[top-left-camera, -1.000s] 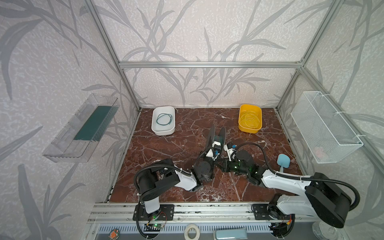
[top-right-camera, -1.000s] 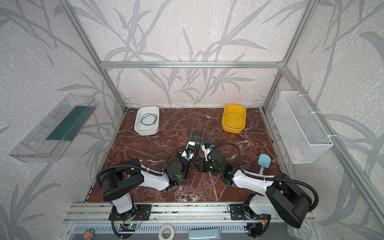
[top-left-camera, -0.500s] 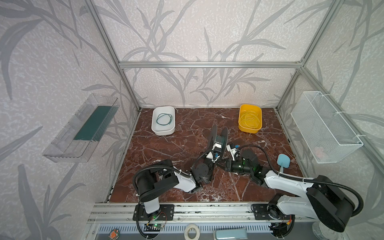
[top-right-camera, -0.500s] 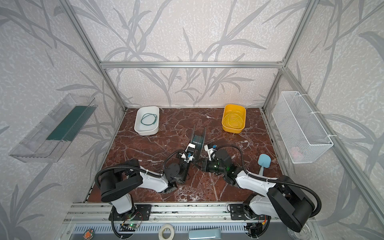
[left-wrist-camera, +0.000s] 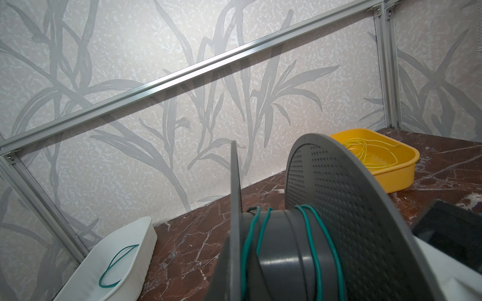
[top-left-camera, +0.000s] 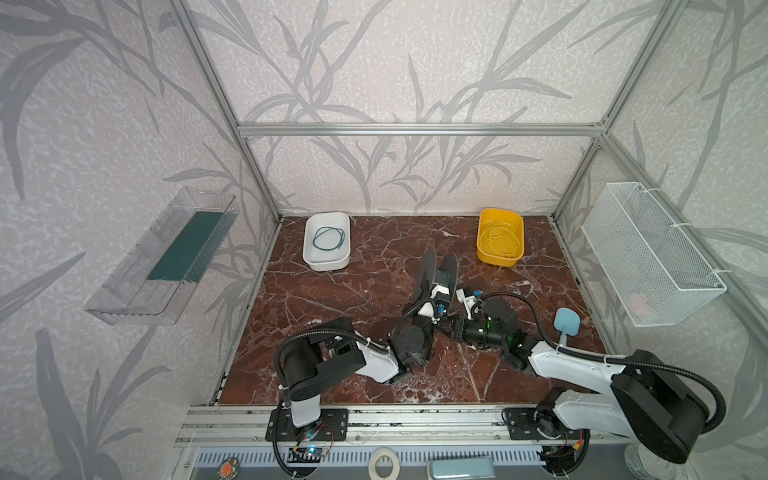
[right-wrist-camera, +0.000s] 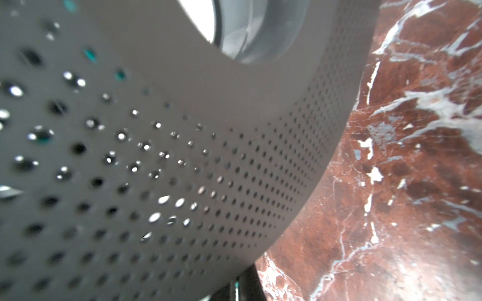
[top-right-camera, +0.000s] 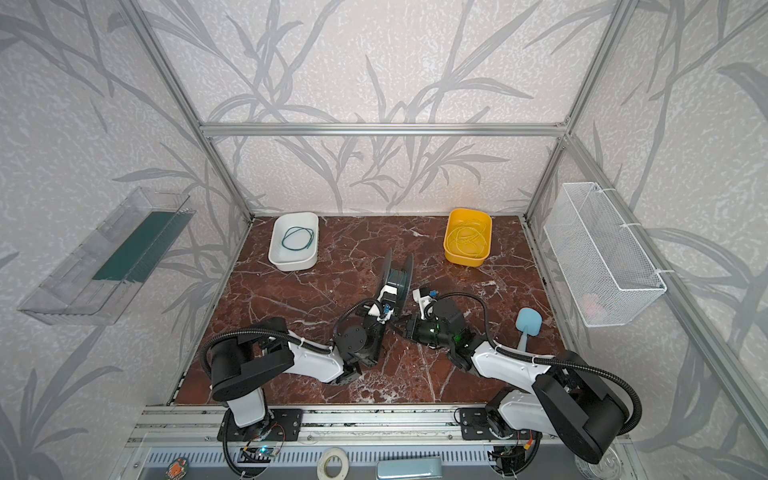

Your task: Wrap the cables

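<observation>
The left tool (top-right-camera: 390,293) is nearly closed and grips the grey spool (top-left-camera: 440,266) by the thin edge of its near flange. The spool is tilted over the middle of the red marble bench (top-left-camera: 353,311). The right tool (top-right-camera: 400,325) is fully closed. It lies low beside the spool's outer flange, just next to the left tool's body. That perforated flange fills most of the right wrist view, so I cannot tell what the tool pinches, if anything. A few loose turns of green cable (left-wrist-camera: 311,239) sit on the spool's hub between the two flanges. A second cable loop (left-wrist-camera: 114,261) lies in the white tub (top-left-camera: 326,262) at the back left of the bench, well apart from both arms. At the back right, a yellow tub (top-left-camera: 498,258) holds a tangle of yellow wire (top-left-camera: 498,239). A light-blue paddle (top-left-camera: 566,322) sits near the right arm. A wire basket (top-left-camera: 648,257) hangs on the right wall, and a clear tray (top-left-camera: 166,257) is fixed to the left wall. On the front rail is a small orange sticker (top-left-camera: 226,469), too small to read.
</observation>
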